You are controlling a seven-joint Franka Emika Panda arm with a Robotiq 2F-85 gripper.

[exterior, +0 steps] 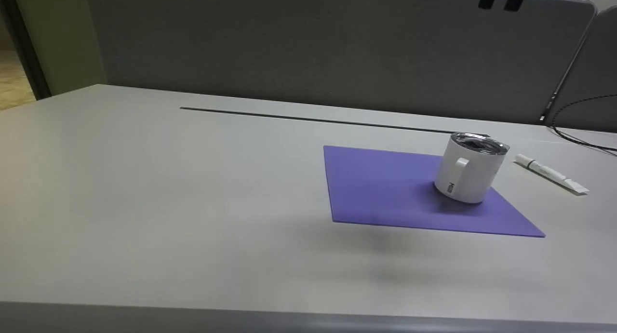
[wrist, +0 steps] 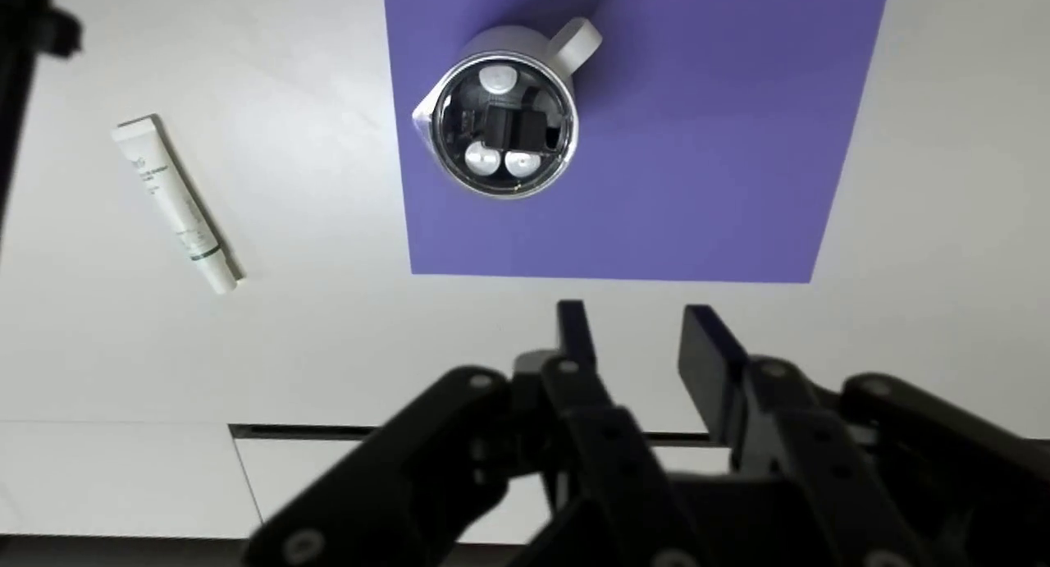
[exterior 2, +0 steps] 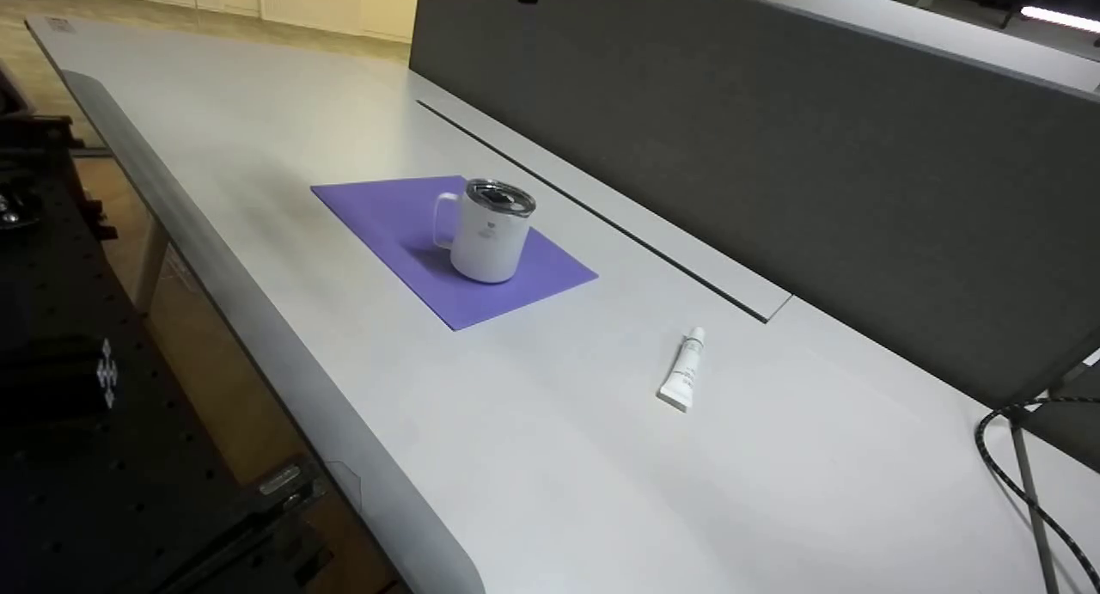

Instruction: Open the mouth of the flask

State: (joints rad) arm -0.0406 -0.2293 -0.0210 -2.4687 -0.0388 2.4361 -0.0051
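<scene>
The gripper (wrist: pixel 633 329) hangs well above the surface (wrist: pixel 328 354) holding nothing, its fingers (wrist: pixel 577 337) parted by a modest gap. Below it, upright on the purple sheet (wrist: pixel 697 157), stands the flask (exterior: pixel 470 171); in the wrist view it lies beyond the fingers and a little to the left of them.

That gap looks narrower than the mouth (exterior 2: pixel 500 197), so a straight descent without wider spreading could set the fingers down on its edge and tip the flask. Nothing braces the flask, either: a sideways push or a twist from above may drag it across the sheet, or spin it, and leave the mouth unopened. Overshooting risks a knock on the handle (wrist: pixel 578 43). The dark piece (wrist: pixel 529 130) at the middle of the mouth may be a sliding tab, but reflections there make it hard to tell, and pressing the wrong spot would achieve nothing.

The flask's long axis is vertical, rising toward the gripper's height, though the shape is squat. Its handle points away from the gripper; its spout (wrist: pixel 422 116) points across the gripper's line, toward the side where the white tube (wrist: pixel 174 198) lies.
</scene>
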